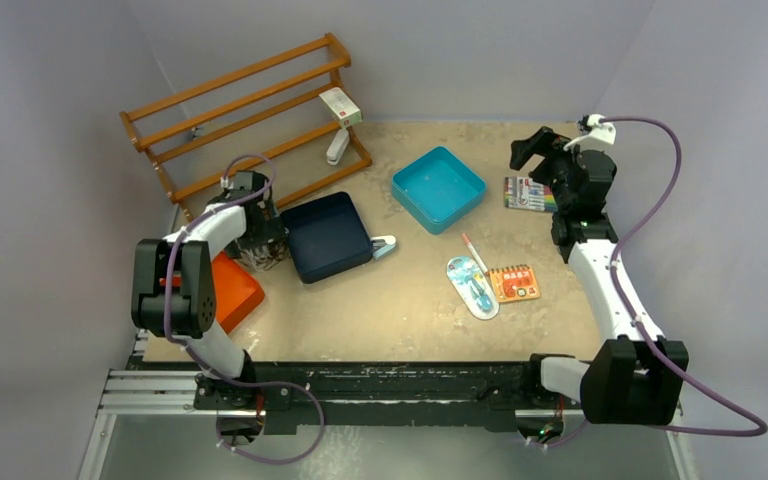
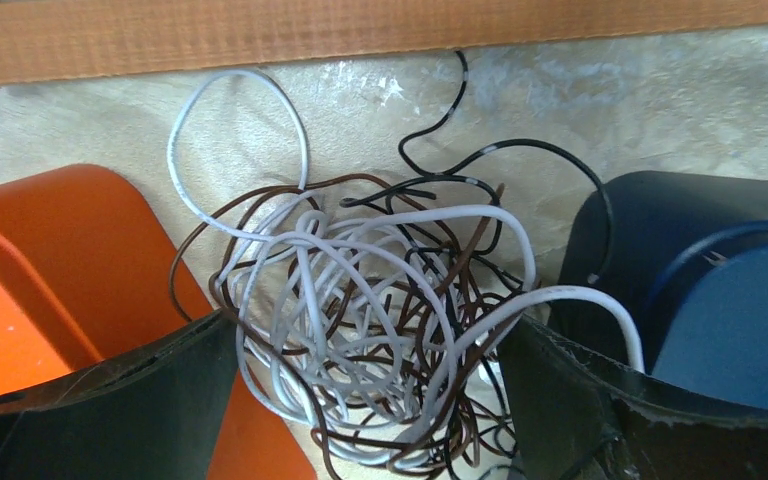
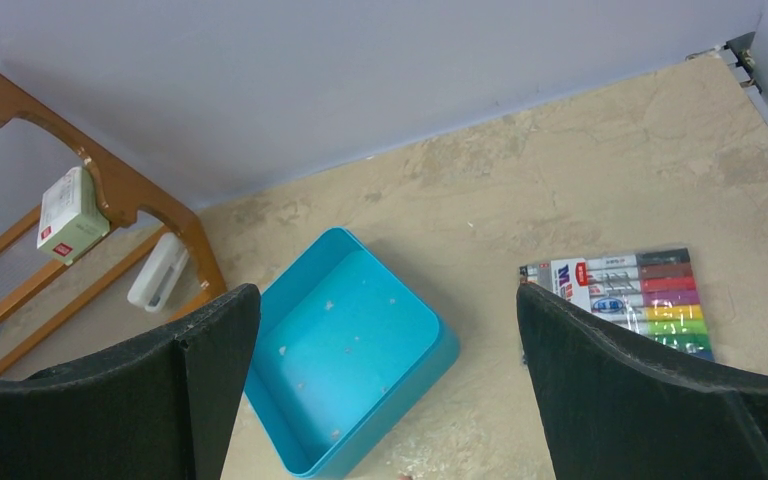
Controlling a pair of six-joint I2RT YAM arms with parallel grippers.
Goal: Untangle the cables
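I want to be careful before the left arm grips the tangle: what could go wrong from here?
1. White cable, brown cable and black cable cross between the fingers of the open left gripper; closing may pinch several strands and tighten the knot.
2. The tangle sits between the orange tray and the dark blue tray; pulling could shift them.
3. The right gripper is far off, so the whole bundle might lift.

In the left part of the top view, the cables [image 2: 360,330] lay in a heap between the edge tray [image 1: 238,290] and the middle tray [image 1: 328,238], below the rack [image 2: 360,35]. A third tray [image 1: 438,188] sat right of centre, with the marker pack [image 1: 530,194] farther right.
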